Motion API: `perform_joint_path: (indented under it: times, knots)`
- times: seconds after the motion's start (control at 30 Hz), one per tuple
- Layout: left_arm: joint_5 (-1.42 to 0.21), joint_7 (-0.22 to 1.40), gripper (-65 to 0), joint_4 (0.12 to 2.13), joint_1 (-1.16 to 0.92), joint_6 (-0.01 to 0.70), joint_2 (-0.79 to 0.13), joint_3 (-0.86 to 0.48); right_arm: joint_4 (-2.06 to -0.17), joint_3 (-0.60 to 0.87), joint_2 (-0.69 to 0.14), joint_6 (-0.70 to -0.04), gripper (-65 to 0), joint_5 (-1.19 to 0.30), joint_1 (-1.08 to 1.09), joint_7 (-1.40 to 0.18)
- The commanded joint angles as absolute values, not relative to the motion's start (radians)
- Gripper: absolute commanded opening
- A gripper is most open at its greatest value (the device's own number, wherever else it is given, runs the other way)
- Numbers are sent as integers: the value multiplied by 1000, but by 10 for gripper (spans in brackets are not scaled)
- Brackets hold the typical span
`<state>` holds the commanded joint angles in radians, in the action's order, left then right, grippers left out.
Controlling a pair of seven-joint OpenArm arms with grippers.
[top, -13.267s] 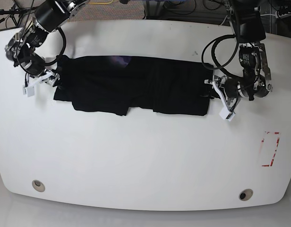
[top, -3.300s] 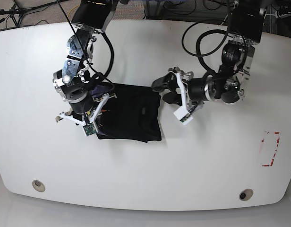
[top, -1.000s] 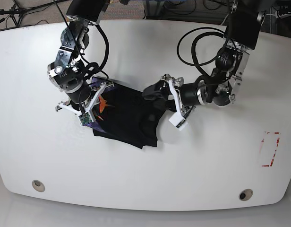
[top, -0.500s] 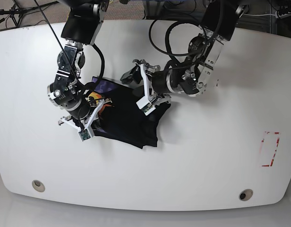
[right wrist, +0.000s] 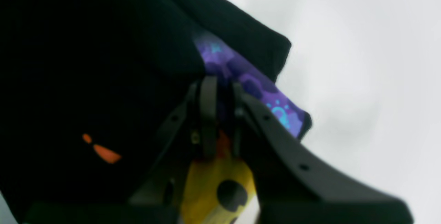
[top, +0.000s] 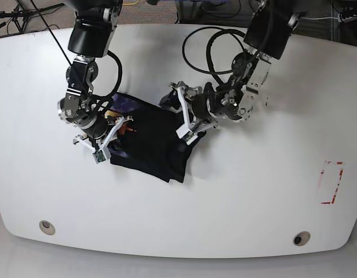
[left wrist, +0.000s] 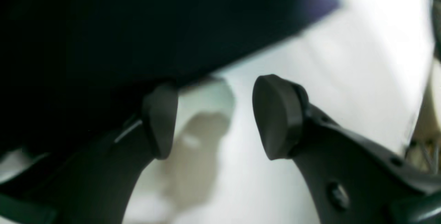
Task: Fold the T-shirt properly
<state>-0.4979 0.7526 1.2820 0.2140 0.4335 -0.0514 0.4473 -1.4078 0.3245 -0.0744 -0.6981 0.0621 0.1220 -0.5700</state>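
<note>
T-shirt (top: 149,142) bunched into a compact dark bundle on white table (top: 236,197), left of centre, between the two arms. Orange-yellow print (top: 123,124) and blue-purple patch (top: 127,104) exposed at the bundle's left end.

Right gripper (right wrist: 220,113) at the bundle's left edge, jaws nearly closed, pinching a fold of cloth. Purple patch (right wrist: 255,89) just beyond the fingertips, yellow print (right wrist: 213,182) below them, small orange marks (right wrist: 103,151) on black cloth further left in the wrist view. Same gripper in base view (top: 100,139) sits on the printed end of the shirt.

Left gripper (left wrist: 213,117) at the bundle's right side, jaws parted with a clear gap, nothing between them. One finger (left wrist: 160,120) touching or tucked under the black cloth edge (left wrist: 137,27); cannot tell which from the blur. Other finger (left wrist: 275,117) over bare table (left wrist: 361,62). In base view, left gripper (top: 187,116) lies over the far right part of the shirt.
</note>
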Motion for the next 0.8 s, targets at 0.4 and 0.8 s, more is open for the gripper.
perform_joint_path:
  times: [0.4,0.8]
  knots:
    - [-496,750,-292,1204,318,433,-81,447,-1595,323,62,-696,-599,73,-62,-601]
    - [-496,750,-292,1194,435,433,-160,447,-1733,321,131,-694,-599,62,-162,-665]
